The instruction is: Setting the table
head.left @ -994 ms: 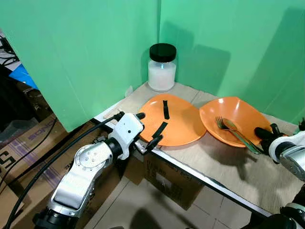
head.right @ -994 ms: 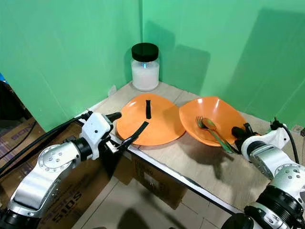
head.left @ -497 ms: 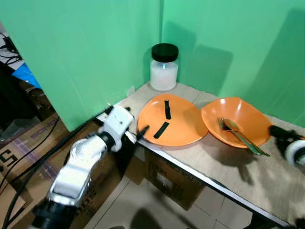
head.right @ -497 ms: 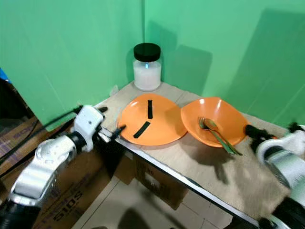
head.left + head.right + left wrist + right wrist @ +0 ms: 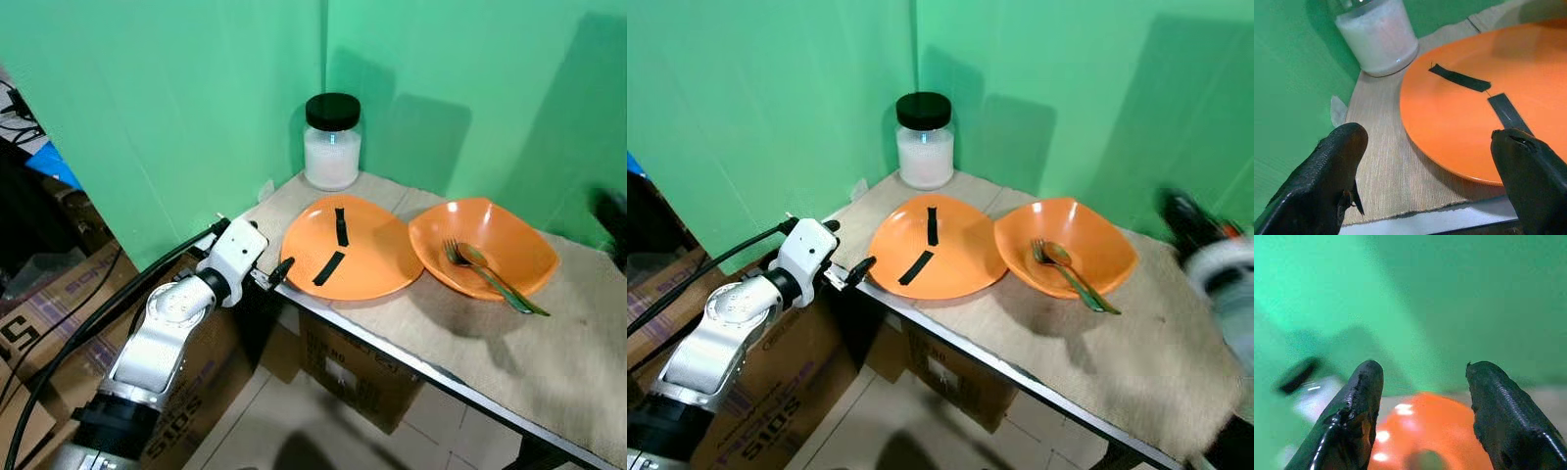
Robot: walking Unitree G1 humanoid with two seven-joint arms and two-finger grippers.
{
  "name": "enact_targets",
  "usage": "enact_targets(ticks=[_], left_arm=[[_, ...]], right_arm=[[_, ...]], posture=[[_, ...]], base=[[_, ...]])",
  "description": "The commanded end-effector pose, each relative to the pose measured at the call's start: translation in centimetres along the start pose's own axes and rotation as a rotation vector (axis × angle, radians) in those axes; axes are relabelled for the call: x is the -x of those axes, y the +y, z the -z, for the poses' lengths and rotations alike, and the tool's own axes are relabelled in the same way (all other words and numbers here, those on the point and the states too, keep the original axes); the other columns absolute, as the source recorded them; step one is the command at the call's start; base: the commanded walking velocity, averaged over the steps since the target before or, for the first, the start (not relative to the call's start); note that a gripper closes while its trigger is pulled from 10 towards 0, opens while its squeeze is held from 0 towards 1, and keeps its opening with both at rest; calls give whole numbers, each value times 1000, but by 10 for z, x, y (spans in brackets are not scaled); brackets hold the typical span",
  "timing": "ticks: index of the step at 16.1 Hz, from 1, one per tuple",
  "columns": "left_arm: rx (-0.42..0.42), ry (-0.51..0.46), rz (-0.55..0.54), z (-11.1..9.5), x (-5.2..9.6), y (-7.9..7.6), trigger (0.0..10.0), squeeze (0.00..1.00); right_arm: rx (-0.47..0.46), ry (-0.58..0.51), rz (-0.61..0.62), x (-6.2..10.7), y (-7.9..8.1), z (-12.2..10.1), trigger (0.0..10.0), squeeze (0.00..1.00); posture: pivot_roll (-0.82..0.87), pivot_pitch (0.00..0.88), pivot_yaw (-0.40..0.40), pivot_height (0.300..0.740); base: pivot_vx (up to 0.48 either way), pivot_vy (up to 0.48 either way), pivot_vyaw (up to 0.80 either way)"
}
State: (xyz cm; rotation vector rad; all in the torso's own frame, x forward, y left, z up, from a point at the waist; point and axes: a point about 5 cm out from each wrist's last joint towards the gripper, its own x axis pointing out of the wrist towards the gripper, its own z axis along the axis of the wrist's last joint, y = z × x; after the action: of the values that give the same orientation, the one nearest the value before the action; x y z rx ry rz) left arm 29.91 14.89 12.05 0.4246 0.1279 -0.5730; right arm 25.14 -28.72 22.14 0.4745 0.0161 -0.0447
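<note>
Left gripper, fingers apart, has withdrawn from the orange plate to the surface edge; right gripper, fingers apart, has lifted off the bowl.

The flat orange plate lies on the woven table mat near the table's front-left edge, bearing 2 black strips on its face. Touching it at 3 o'clock sits a deeper orange bowl, tilted slightly. Inside the bowl rest 1 fork and 1 spoon, side by side, handles running toward 4 o'clock and out over the rim. At the plate's 11 o'clock stands a black-lidded jar of white contents, upright in the corner.
</note>
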Motion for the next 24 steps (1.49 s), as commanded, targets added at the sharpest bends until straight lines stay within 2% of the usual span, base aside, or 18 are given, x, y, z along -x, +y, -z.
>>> enact_targets(ticks=[1, 2, 3, 4, 7, 8, 11, 13, 15, 18, 20, 22, 24], left_arm=[[-18, 11, -12, 3, 0, 5, 10000, 0], [-19, 14, -12, 5, 0, 5, 10000, 0], [-24, 21, -8, 9, -3, 4, 10000, 0], [-29, 15, 7, 9, -7, 1, 10000, 0], [-30, 11, 42, 10, -8, -4, 10000, 0], [-31, 32, 80, 16, -7, -11, 10000, 0], [-30, 58, 92, 29, -6, -15, 10000, 0], [-29, 76, 102, 35, -5, -17, 10000, 0], [-38, 93, 113, 40, -4, -19, 10000, 0], [-16, 26, 81, 26, -6, -11, 10000, 0], [1, -96, 74, 3, -6, -1, 10000, 0], [30, -140, 81, -5, -12, 1, 10000, 0], [12, -107, 107, 2, -19, -3, 10000, 0]], right_arm=[[56, 11, -101, -2, 20, 3, 10000, 0], [115, 31, -184, -5, 39, 9, 10000, 0], [245, 107, -360, -8, 77, 33, 10000, 0], [318, 191, -445, -9, 97, 58, 10000, 0], [369, 249, -449, -12, 107, 80, 10000, 0], [396, 297, -465, -10, 117, 97, 10000, 0], [454, 324, -432, -8, 120, 116, 10000, 0], [440, 330, -328, -12, 113, 124, 10000, 0], [427, 347, -295, -14, 108, 129, 10000, 0], [425, 360, -315, -10, 109, 133, 10000, 0], [405, 354, -314, -2, 103, 134, 10000, 0], [400, 353, -323, 8, 98, 134, 10000, 0], [409, 353, -327, 12, 95, 134, 10000, 0]], posture=[[-36, 0, 28, 740], [-29, 0, 23, 740], [-19, 0, 16, 740], [-19, 0, 16, 740], [-20, 0, 18, 740], [-18, 0, 16, 740], [-10, 0, 7, 740], [-7, 0, 4, 740], [-8, 0, 5, 740], [-9, 0, 7, 740], [-1, 0, 5, 740], [-4, 0, 8, 740], [-11, 0, 12, 740]], base=[[0, 0, 0], [0, 0, 0], [0, 0, 0], [0, 0, 0], [0, 0, 0], [0, 0, 0], [0, 0, 0], [0, 0, 0], [0, 0, 0], [0, 0, 0], [0, 0, 0], [0, 0, 0], [0, 0, 0]])
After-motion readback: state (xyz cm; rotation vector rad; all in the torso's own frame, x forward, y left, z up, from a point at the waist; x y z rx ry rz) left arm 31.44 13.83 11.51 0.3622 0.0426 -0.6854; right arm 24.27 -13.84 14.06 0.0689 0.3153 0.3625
